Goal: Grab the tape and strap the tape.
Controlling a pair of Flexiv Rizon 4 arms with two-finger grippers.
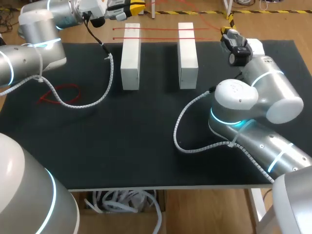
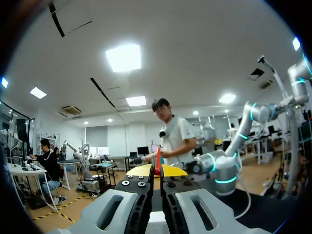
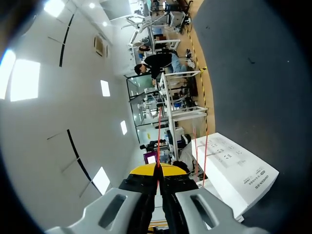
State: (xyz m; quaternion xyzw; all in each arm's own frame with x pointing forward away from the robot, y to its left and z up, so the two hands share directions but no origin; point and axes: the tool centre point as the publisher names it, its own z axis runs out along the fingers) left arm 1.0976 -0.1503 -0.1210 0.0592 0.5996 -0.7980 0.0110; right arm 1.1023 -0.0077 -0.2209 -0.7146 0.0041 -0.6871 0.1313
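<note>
Two white blocks (image 1: pixel 130 56) (image 1: pixel 187 53) stand side by side at the back of the black table (image 1: pixel 146 151). Two thin red tapes (image 1: pixel 156 29) (image 1: pixel 156 38) lie stretched across their tops. Beyond the far edge, behind the left block, my left gripper (image 1: pixel 139 7) hangs shut on a red tape end (image 2: pixel 158 158) that stands up between its yellow tips (image 2: pixel 157 170). My right gripper (image 1: pixel 226 31) is at the back right beside the right block (image 3: pixel 234 168), shut on a thin red tape (image 3: pixel 159 136) running straight ahead from its tips (image 3: pixel 158 168). A loose red tape loop (image 1: pixel 61 95) lies at the left.
A grey spiral cable (image 1: pixel 105 87) from my left arm droops onto the table left of the blocks. Another cable (image 1: pixel 187 141) curls on the mat in front of my right arm's base joints (image 1: pixel 234 105).
</note>
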